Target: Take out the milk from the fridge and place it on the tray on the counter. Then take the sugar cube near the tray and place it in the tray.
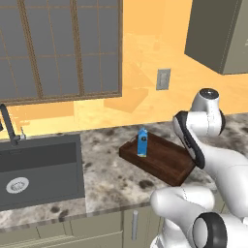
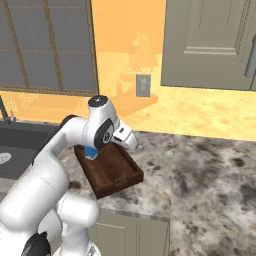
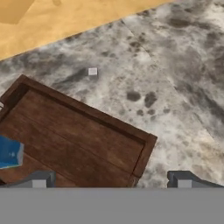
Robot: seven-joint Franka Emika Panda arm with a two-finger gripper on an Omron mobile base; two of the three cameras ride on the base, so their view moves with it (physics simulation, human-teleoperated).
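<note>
The dark brown wooden tray (image 1: pixel 167 160) lies on the speckled marble counter (image 1: pixel 106 179), set askew to the counter's front edge; its low rim encloses a bare plank floor, and the planks run along the tray's longer side. The tray holds one thing, the blue milk carton (image 1: pixel 142 142); the carton stands upright with its long axis vertical and its blue gabled top upward, near the tray's end toward the sink (image 1: pixel 41 169); in the right base view a patch of the carton's blue (image 2: pixel 90 152) shows behind the arm; in the hand view its blue side (image 3: pixel 9 152) appears at the left edge, inside the tray's rim.

The sugar cube (image 3: pixel 92 71) sits on the bare counter outside the tray, near one of its long sides, on the wall side, and apart from the rim; it is a tiny white block with no long axis to speak of, and it rests flat on one face.

The gripper (image 3: pixel 111 180) hovers above the tray's end away from the carton; its two fingertips (image 3: pixel 39 180) stand far apart with nothing between them, one over the tray floor and the other over the counter just past the rim; the jaws are spread wide and empty.

The sink basin is sunk into the counter, well apart from the tray; a round drain shows at its bottom.
</note>
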